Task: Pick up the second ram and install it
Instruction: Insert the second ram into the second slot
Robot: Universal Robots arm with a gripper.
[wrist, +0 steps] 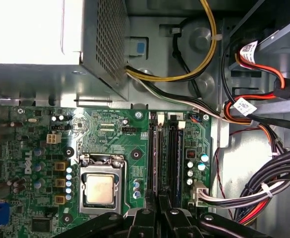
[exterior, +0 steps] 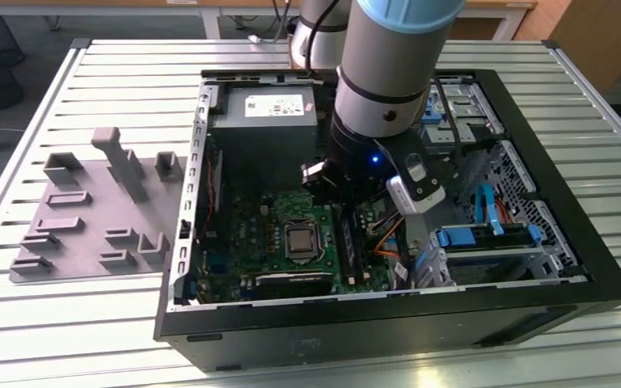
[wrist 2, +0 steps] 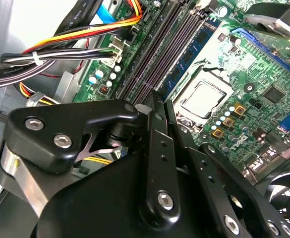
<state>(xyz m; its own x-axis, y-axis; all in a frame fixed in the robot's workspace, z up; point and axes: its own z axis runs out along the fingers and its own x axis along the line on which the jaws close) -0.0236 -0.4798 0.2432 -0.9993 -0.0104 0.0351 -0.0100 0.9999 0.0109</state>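
The arm reaches down into the open computer case (exterior: 375, 311) on the slatted tabletop (exterior: 73, 323). The gripper (exterior: 327, 187) hangs low over the motherboard, well apart from the grey fixture blocks (exterior: 84, 218) on the exterior view's left.

In the second wrist view the jaws look pressed together. Their tips (wrist 2: 157, 101) sit at the power-supply end of the memory slots (wrist 2: 154, 54). A blue-green stick, which I take for the second ram (wrist 2: 194, 54), stands in the slot beside the processor (wrist 2: 202, 99), and the tips are right at its end. I cannot tell whether it is fully seated.

The risks I see:
- Pressing at one end only could leave the stick tilted, one latch caught and the other not.
- If the tips are slightly off the board's edge, a push could land on the slot wall.
- The orange and yellow cables (wrist 2: 85, 37) lie near enough to snag the gripper.
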